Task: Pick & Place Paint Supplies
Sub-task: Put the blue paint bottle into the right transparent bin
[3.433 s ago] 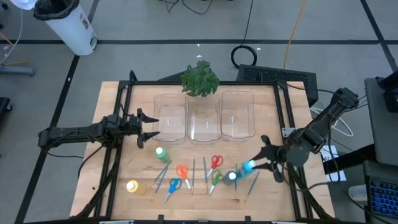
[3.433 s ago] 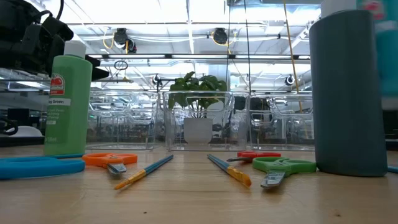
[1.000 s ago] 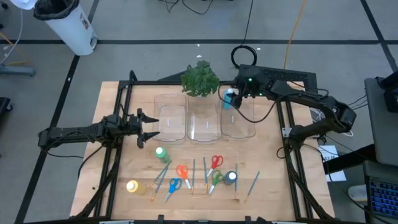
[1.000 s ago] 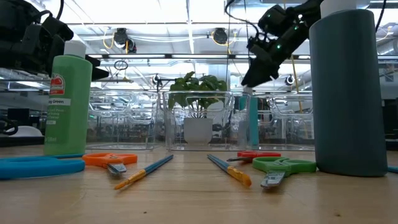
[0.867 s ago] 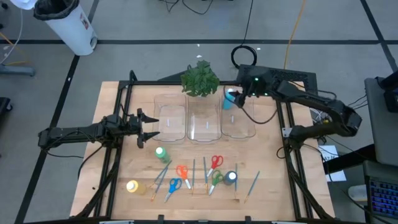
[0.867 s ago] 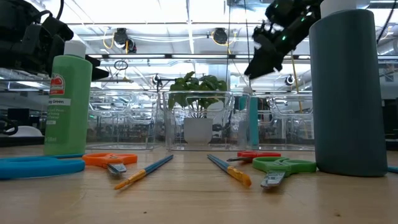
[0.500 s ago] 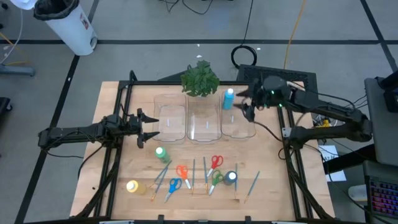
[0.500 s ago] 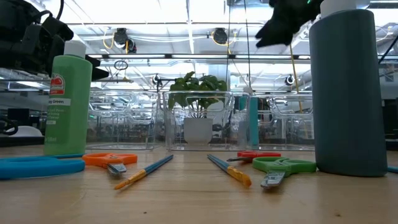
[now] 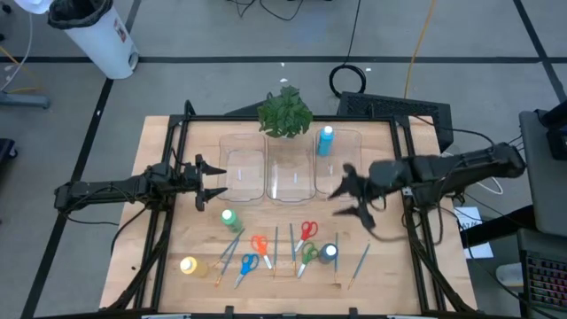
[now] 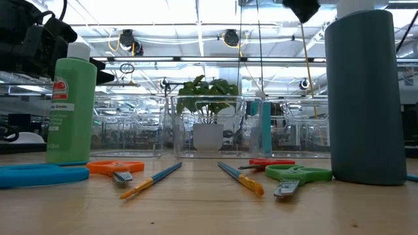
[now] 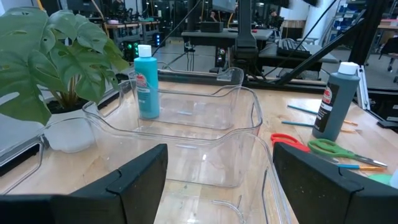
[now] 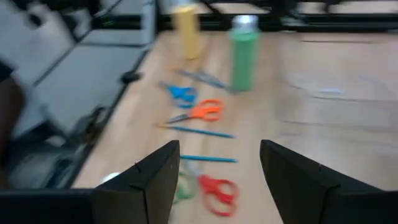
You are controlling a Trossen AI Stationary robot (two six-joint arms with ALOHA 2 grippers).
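Standing upright with a white cap, the light blue bottle (image 9: 326, 141) sits in the back corner of the right bin (image 9: 347, 184), near the plant (image 9: 284, 112). Open and empty, the right gripper (image 9: 353, 200) hovers over bare table between that bin and the scissors (image 9: 306, 230). At the left edge, the left gripper (image 9: 213, 182) waits, open and empty.

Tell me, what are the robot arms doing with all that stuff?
They are sorting paint supplies into clear plastic bins. The light blue paint bottle stands in the right-hand bin. The right gripper is open and empty, over the table above the scissors and brushes. The left gripper waits open beside the left bin. The green bottle, yellow bottle and dark blue bottle are not binned yet.
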